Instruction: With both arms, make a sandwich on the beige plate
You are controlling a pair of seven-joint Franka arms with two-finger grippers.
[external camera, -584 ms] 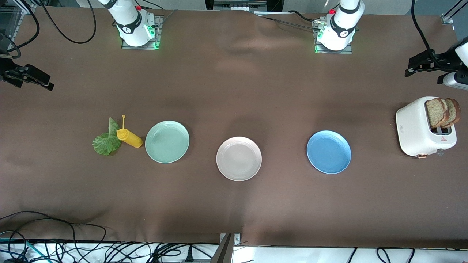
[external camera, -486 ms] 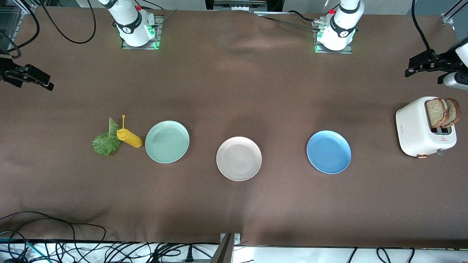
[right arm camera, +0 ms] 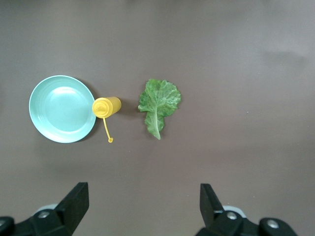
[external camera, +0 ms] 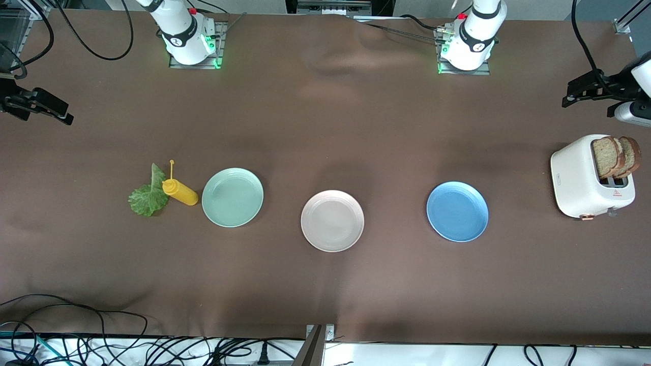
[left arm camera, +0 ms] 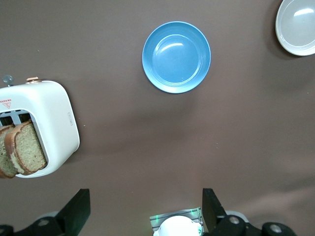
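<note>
— On the brown table [external camera: 325, 127], what is seen, from the biggest thing down?

— Two white arms are fixed at the top edge. The left arm [external camera: 470, 35] and the right arm [external camera: 183, 33] are both held up high. Next, a white toaster [external camera: 585, 178] is seen at the left arm's end of the table. Two slices of brown bread [external camera: 615, 155] are stuck up out of its slots.

— And the plates?

— Three round plates are laid in a row. The beige plate [external camera: 332, 220] is set in the middle, with nothing on it. The blue plate [external camera: 457, 211] is placed toward the left arm's end, and the mint-green plate [external camera: 232, 196] toward the right arm's end. All three are kept well apart.

— What is smaller than those?

— A green lettuce leaf [external camera: 148, 195] is laid flat just beside a yellow squeeze bottle [external camera: 179, 191]. The bottle is stood close by the mint-green plate.

— How are the claws held?

— The left gripper [left arm camera: 145, 211] is hung high over the table between the toaster and the blue plate. Its fingers are spread wide and nothing is held. The right gripper [right arm camera: 142, 209] is hung over the lettuce leaf and bottle. It is spread wide too, and nothing is held.
</note>
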